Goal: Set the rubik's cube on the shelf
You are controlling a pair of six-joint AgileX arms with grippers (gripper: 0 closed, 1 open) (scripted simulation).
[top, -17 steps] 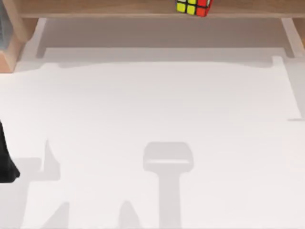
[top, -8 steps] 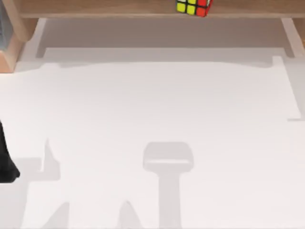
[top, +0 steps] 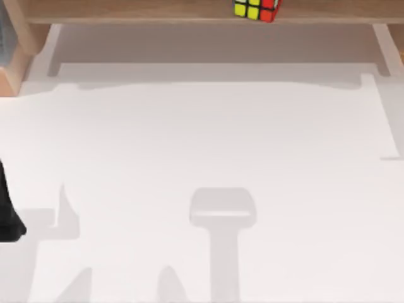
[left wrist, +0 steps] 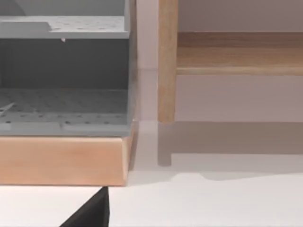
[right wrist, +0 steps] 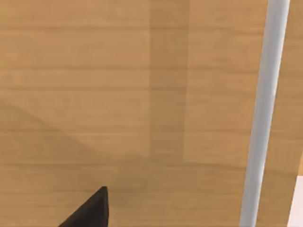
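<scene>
Since nothing differs between the earlier top views and this one, the scene looks settled, and I judge the task done or all but done. Nearest the camera, the white worktop lies bare apart from soft shadows, giving wide open room for either arm to move. At the top view's left edge a dark part of the left arm stays low and parked; in the left wrist view a black tip of the left tool shows, and I cannot tell how far that tool is open or whether it holds anything. That view also takes in a grey perforated rack on a wooden base, just beside one of the shelf's upright side supports. The right wrist view faces a wooden surface at close range, crossed by a pale bar, with a black tip of the right tool; its opening cannot be told either. Farthest off, the shelf spans the view, and the rubik's cube rests on it right of centre, near the board's front edge, with no tool touching it.
</scene>
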